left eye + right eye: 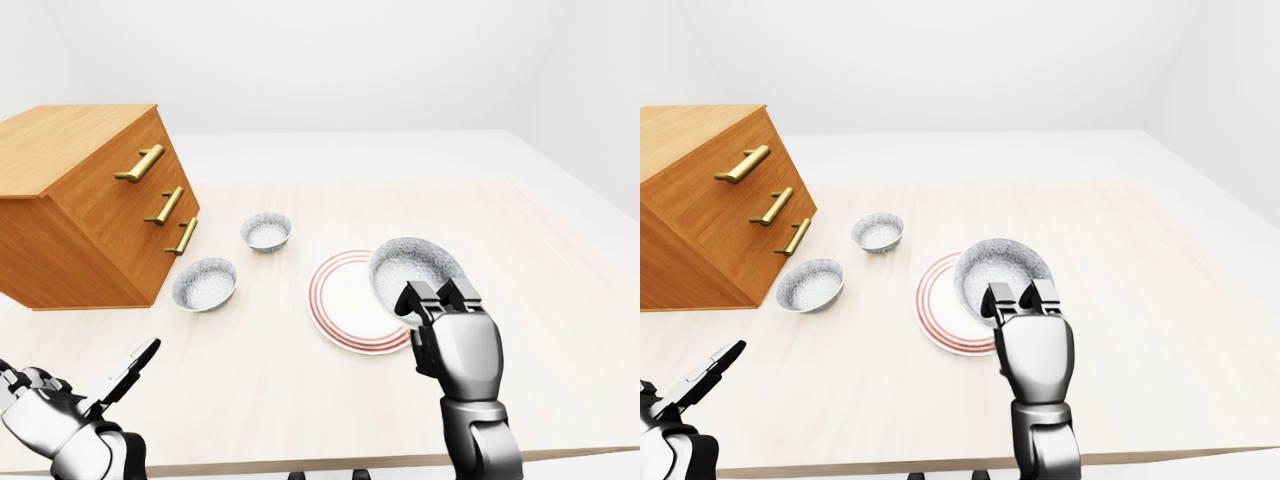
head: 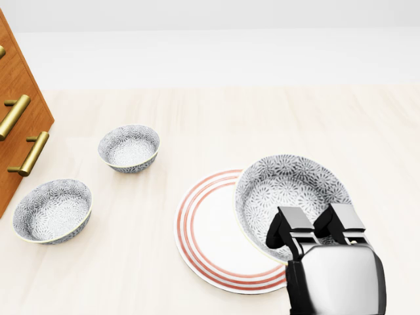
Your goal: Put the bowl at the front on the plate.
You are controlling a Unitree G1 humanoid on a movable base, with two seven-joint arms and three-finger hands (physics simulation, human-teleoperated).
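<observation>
Pale wooden tabletop (image 1: 540, 250) across mid-frame, bare white walls (image 1: 350, 60) above. At left of left-eye view, wooden drawer chest (image 1: 90, 200) with brass handles, two small patterned bowls (image 2: 129, 148) near it. Right hand (image 2: 335, 272) clamped on near rim of large patterned bowl (image 2: 289, 187), overlapping right side of red-ringed plate (image 2: 203, 243); contact with plate unclear. Left hand (image 1: 70, 420) at lower left, fingers spread, empty.

no readable text, no labels, no numbers anywhere

A simulated home dining spot: wooden drawer chest (image 1: 95, 205), pale table (image 1: 560, 300), patterned crockery.
</observation>
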